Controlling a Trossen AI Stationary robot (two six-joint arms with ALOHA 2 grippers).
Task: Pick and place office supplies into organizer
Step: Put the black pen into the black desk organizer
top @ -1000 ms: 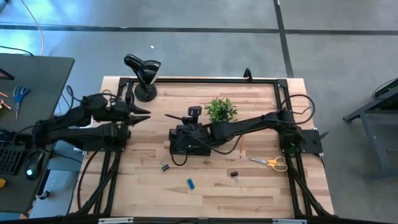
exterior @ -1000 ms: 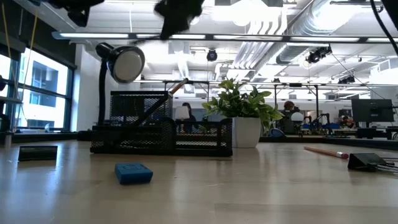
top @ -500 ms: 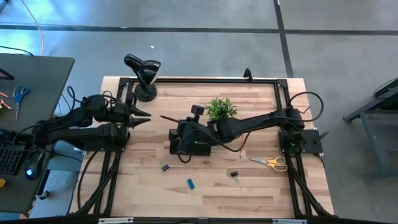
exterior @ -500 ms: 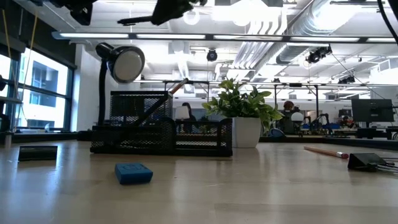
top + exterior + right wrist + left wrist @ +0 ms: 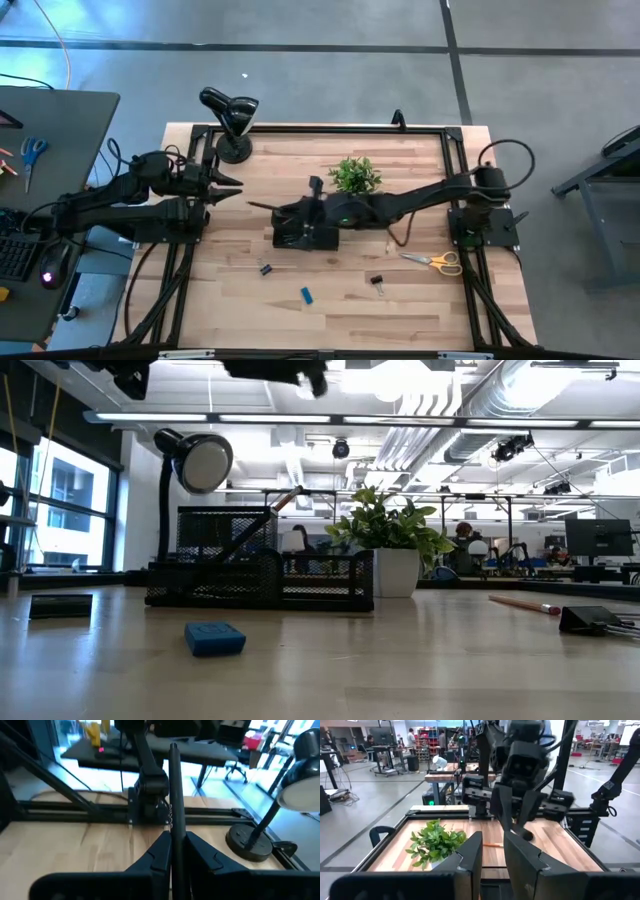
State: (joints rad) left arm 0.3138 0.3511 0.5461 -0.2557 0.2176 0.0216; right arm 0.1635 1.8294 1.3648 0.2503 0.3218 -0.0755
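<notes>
A: Item one, right gripper (image 5: 292,207)?
B: High view, centre of the frame, above the organizer (image 5: 305,232). Its fingers are pinched on a dark pencil (image 5: 262,206) that sticks out toward the left of the picture. The right wrist view shows the same pencil (image 5: 176,820) clamped between the two fingers (image 5: 158,856), running up the middle of the frame.

A: Item two, left gripper (image 5: 232,186)?
B: Left-centre of the high view, over the table's (image 5: 340,310) left edge, well apart from the organizer. In the left wrist view its fingers (image 5: 470,855) stand a narrow gap apart with nothing between them.

A: Item three, the organizer itself?
B: Black mesh tray, centre of the table, just beside the potted plant (image 5: 355,176). In the low view it (image 5: 262,580) sits left of centre, with an orange pencil (image 5: 285,499) leaning up out of it.

A: Loose supplies?
B: Yellow-handled scissors (image 5: 436,261), right side of the table. One binder clip (image 5: 377,285) lower centre, another (image 5: 265,268) below the organizer. Blue eraser (image 5: 306,294) lower centre; in the low view it (image 5: 214,637) lies in the left foreground. An orange pencil (image 5: 525,604) lies at the right of the low view.

A: Other fixtures?
B: Black desk lamp (image 5: 231,121), upper left corner of the table.
</notes>
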